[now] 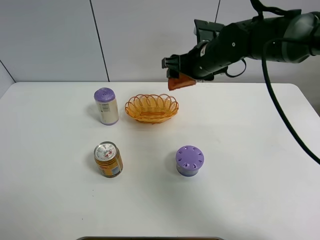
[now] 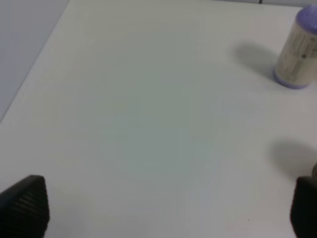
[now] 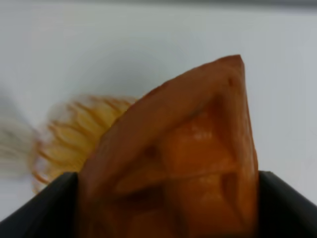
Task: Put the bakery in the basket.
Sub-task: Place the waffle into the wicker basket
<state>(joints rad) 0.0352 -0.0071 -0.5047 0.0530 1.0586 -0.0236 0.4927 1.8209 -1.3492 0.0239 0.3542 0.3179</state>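
The bakery (image 1: 181,81), an orange-brown waffle wedge, is held in my right gripper (image 1: 176,75) in the air, above and to the right of the basket (image 1: 151,107). The basket is an orange-yellow woven oval on the table's far middle. In the right wrist view the bakery (image 3: 183,158) fills the frame between the black fingers (image 3: 42,210), with the blurred basket (image 3: 74,139) behind it. My left gripper (image 2: 163,208) is open over bare table; only its two black fingertips (image 2: 25,206) show. It is out of the exterior view.
A purple-capped white can (image 1: 106,106) stands left of the basket; it also shows in the left wrist view (image 2: 297,49). An orange can (image 1: 108,159) stands at front left. A purple perforated-lid jar (image 1: 189,161) stands at front centre-right.
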